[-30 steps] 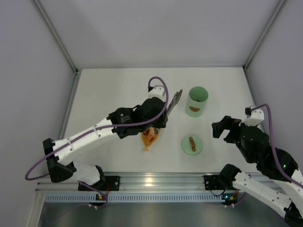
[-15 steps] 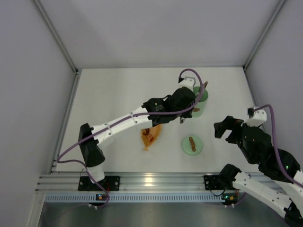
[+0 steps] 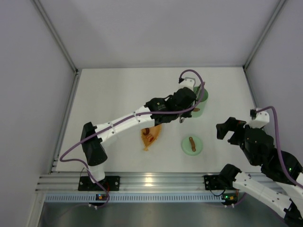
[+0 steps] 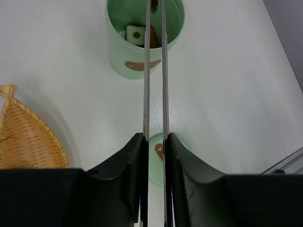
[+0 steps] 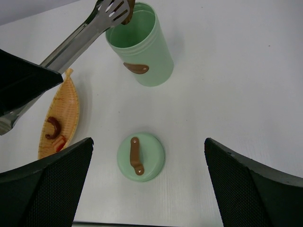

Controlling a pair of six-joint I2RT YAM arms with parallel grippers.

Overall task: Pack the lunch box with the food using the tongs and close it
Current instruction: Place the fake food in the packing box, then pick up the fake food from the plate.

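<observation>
So, left side of the top view first: the white table (image 3: 109, 104) with the left arm stretched diagonally up and right across it. Just below the arm, about mid-frame, sits the orange woven leaf-shaped tray (image 5: 66, 104). It has a curved dark brown piece of food (image 5: 52, 127) on it, plus a small reddish bit right next to that.

The left gripper (image 4: 155, 140) is squeezed tight on the tongs (image 4: 147, 71), fingers pressing both silver arms in until they run nearly parallel. In the left wrist view the tongs point straight up the frame. In the right wrist view their long axis slants from lower left to upper right. The tips sit right over the mouth of the lunch box (image 5: 144, 52) with a brown piece pinched between them.

The lunch box is the mint-green tub standing upright in the upper middle of the right wrist view, open at the top. There's a brown oval tag on its side, but I can't read any writing on it. Inside are a white cube with a green dot (image 4: 136, 33) and a brown piece beside it.

Below the tub, apart from it, lies the flat green lid (image 5: 141, 157) with its brown handle up.

Far right in the top view, the right gripper (image 5: 148, 142) hangs above the table with its fingers spread wide, holding nothing.
</observation>
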